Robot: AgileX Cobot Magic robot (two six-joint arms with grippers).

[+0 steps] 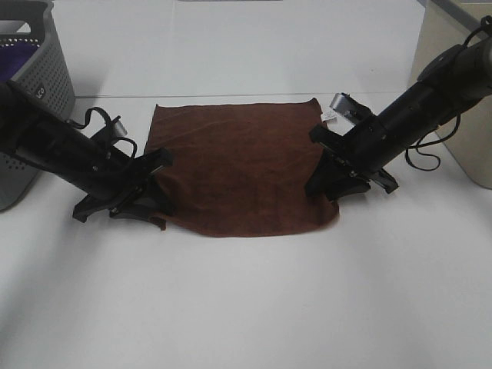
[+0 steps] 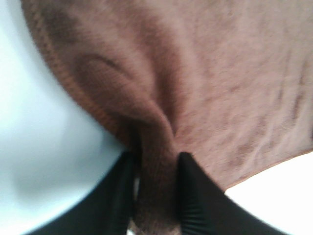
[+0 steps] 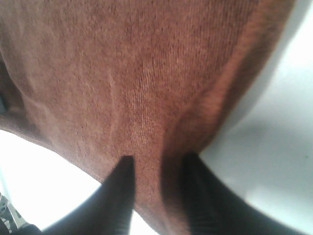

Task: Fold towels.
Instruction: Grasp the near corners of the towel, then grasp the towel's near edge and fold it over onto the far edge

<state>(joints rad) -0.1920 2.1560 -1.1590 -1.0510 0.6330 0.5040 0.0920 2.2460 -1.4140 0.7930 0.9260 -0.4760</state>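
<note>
The left gripper (image 2: 156,169) and right gripper (image 3: 157,164) each clamp a pinched fold of the towel (image 1: 238,169) between the jaws; raise both evenly, keeping the cloth between them taut.

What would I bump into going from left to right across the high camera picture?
Grey basket → left gripper → brown towel → right gripper → beige box.
</note>
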